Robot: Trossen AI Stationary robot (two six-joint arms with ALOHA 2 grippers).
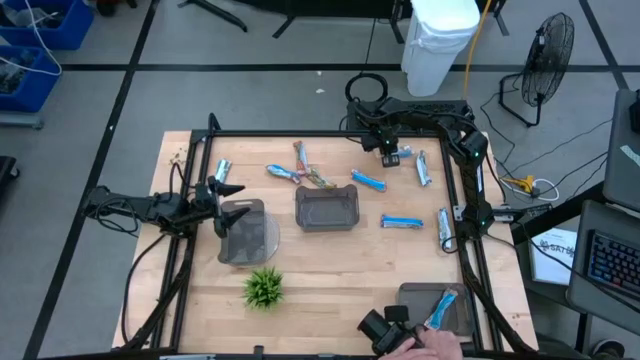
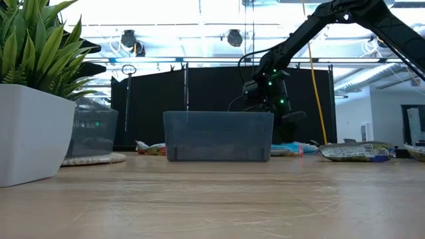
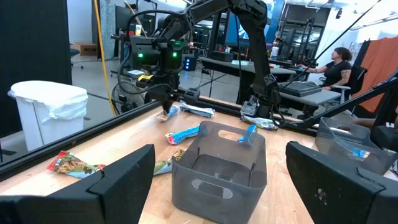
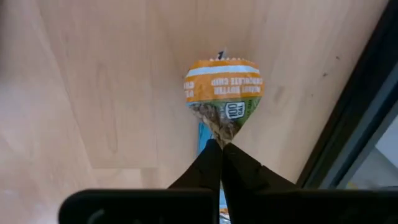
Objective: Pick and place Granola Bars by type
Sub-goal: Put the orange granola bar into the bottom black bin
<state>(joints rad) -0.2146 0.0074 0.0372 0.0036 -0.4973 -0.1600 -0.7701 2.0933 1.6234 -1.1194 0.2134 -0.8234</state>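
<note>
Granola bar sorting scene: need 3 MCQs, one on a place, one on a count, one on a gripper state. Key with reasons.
1. Where is the right gripper?
A. over the plant
B. at the table's far edge, near the right corner
C. inside the centre tray

2. How many dark grey trays are on the table in the high view?
A. one
B. two
C. three

3. What state is the right gripper in?
A. shut on a bar
B. wide open above a bar
C. shut on nothing

Key:
1 B: in the high view it sits by the far frame rail, away from the plant and the centre tray.
2 C: the centre tray, the left tray and the near-right tray.
3 A: the right wrist view shows the fingertips pinched on the crimped end of the orange-topped bar.
</note>
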